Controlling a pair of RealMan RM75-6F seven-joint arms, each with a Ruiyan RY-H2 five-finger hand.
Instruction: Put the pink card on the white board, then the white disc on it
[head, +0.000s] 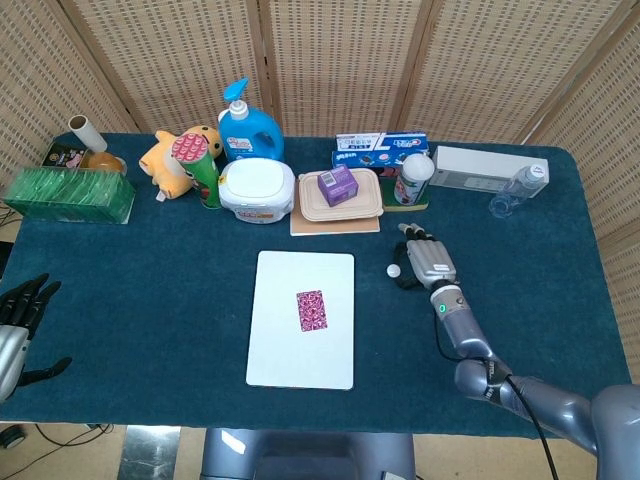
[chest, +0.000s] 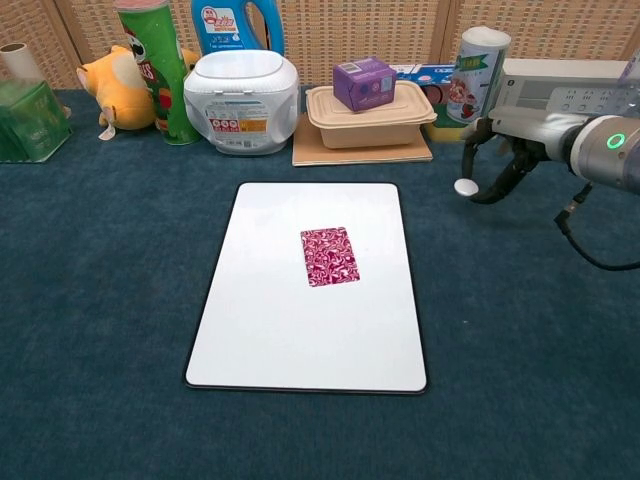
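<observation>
The pink patterned card (head: 311, 310) (chest: 330, 256) lies flat near the middle of the white board (head: 290, 345) (chest: 290, 330). My right hand (head: 422, 262) (chest: 505, 150) hovers right of the board's far corner, pinching the small white disc (head: 394, 270) (chest: 465, 186) at its fingertips, above the blue cloth. My left hand (head: 18, 315) rests at the table's left edge in the head view, fingers apart and holding nothing; the chest view does not show it.
Along the back stand a green box (head: 68, 194), plush toy (head: 170, 158), chip can (head: 200, 165), blue bottle (head: 245, 125), white tub (head: 257, 190), beige container with a purple box (head: 338, 185), a tin (head: 413, 178), a white box (head: 490, 167) and a clear bottle (head: 518, 188).
</observation>
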